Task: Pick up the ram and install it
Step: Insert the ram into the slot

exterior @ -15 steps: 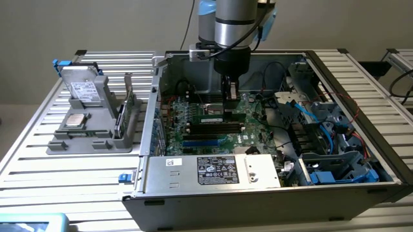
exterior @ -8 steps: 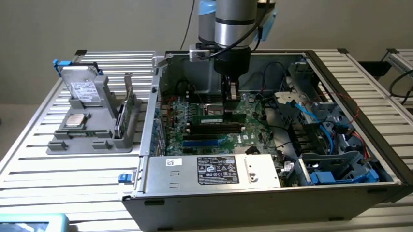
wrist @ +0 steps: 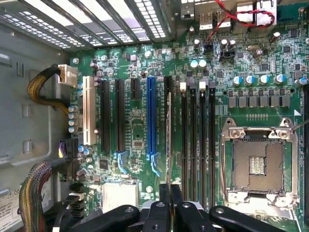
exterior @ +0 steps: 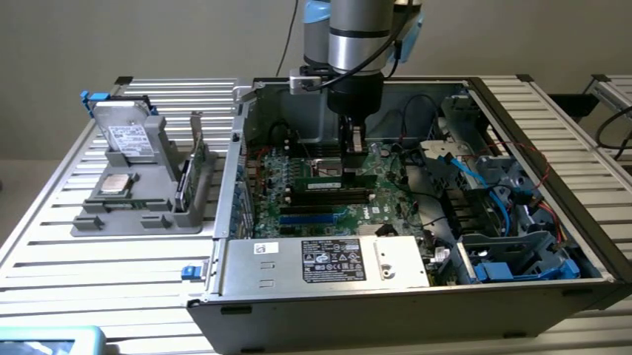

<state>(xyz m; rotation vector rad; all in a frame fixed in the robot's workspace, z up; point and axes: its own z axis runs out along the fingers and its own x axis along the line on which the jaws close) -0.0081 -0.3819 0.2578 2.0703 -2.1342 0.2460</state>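
Case: open grey metal computer tower (exterior: 296,310), centre frame. Green motherboard (wrist: 140,130) exposed, four long black memory slots (wrist: 198,135) vacant. Black two-finger gripper (exterior: 353,157), upper centre, closed, apparently clamping slim green ram stick (exterior: 331,174) over slots. Pickup judged done; seating outstanding.

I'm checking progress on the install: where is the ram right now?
In the exterior view, the ram is inside the open computer case, gripped by the gripper just above the motherboard, beside the black memory slots.
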